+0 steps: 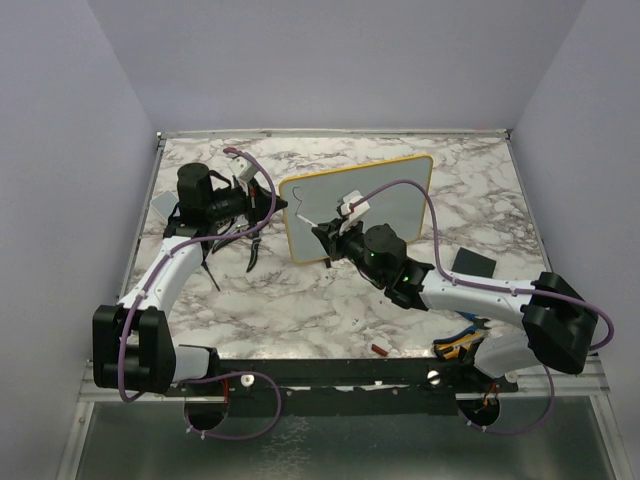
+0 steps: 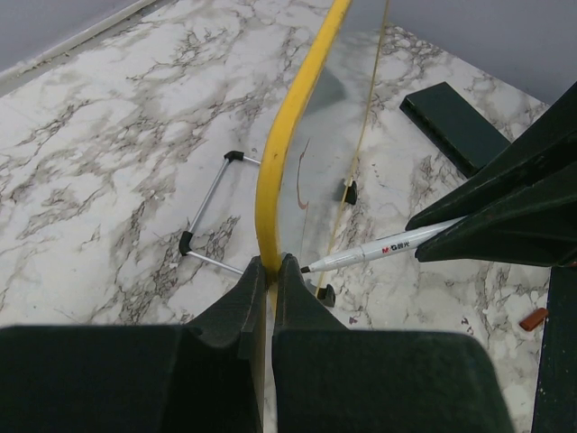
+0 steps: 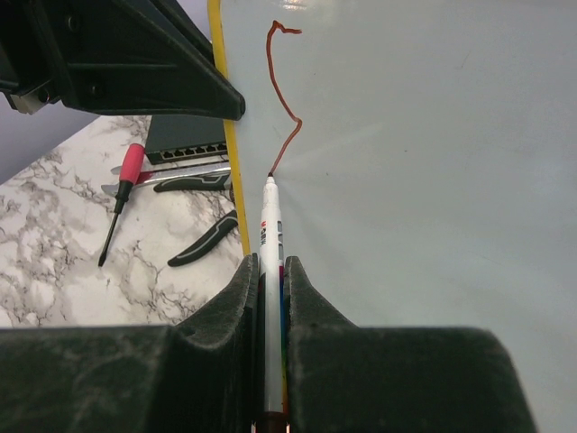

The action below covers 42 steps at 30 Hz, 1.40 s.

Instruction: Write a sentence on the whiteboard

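1. Because handwriting needs a steady surface, the large rectangular pale grey-white whiteboard [image 1: 400, 215] with rounded corners stands propped nearly upright toward the middle of the white, grey-veined marble table [image 1: 300, 320], its face turned toward the arms.
2. A single thin reddish-brown stroke [image 3: 284, 149] wanders down the face close to the board's left edge. On this evidence the sentence is barely begun.
3. The slim white marker pen [image 3: 270, 234] touches the face with its fine tip at the lower end of that stroke. The right jaws pinch its barrel, and the pen lies along their axis, so wrist motion should pass directly to the tip.
4. The left jaws are pressed together on the thin yellow-orange frame [image 2: 288, 135] at the board's left edge. They probably brace the board against the push of the pen, since it rests only on a light wire stand with small black feet [image 2: 207, 198].
5. Beyond the left edge, a red-handled screwdriver [image 3: 122, 194] and black-handled pliers [image 3: 203, 242] lie on the table, with a flat black box bearing a row of ports [image 3: 185, 149] behind them.
6. To the right of the board, apart from it, lies a small dark square slab [image 1: 472, 263]. None of these outlying items appears to serve the writing.
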Tool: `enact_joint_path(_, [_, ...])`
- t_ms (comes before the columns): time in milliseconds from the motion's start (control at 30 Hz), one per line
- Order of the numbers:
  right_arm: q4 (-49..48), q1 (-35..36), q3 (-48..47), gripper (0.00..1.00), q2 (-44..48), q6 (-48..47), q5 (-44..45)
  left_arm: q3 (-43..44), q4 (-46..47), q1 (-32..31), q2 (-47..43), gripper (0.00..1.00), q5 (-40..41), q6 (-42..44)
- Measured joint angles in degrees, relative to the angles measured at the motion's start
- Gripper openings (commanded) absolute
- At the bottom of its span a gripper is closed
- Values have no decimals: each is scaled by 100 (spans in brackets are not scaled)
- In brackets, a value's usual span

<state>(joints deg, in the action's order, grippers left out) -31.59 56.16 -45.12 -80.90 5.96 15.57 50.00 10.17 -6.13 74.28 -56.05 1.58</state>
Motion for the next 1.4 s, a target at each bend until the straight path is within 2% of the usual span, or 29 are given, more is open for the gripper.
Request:
enact_joint_path(200, [48,48,11,1,118,-2,4,0,-15,0,-13,0,33,2])
enact_joint_path(467, [68,52,87,1,872,-66,343,0,-22,0,-15,0,61,2])
enact_joint_path(1400, [-50,79,-37,1,354,-378,713,0,-66,0,-42,0,146,26])
